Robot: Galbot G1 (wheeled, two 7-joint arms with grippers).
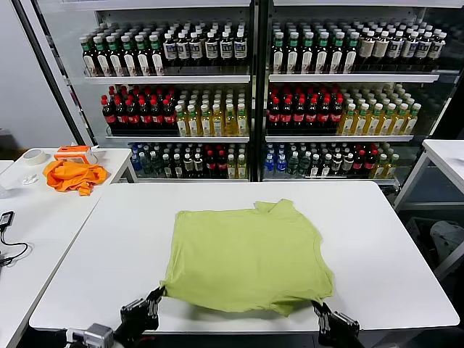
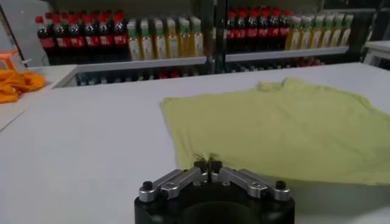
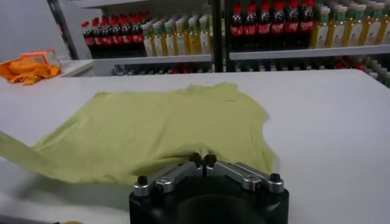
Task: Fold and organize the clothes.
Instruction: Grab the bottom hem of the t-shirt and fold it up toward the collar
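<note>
T-shirt (image 1: 246,257) lay with only its back part on the table, its front edge held up, left gripper (image 1: 154,295) clamped on its front-left corner, right gripper (image 1: 319,310) clamped on its front-right corner.

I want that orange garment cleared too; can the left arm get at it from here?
Probably not as things stand. The left gripper is shut on the T-shirt at the near table edge, while the orange garment lies on a separate side table far off to the left.
</note>
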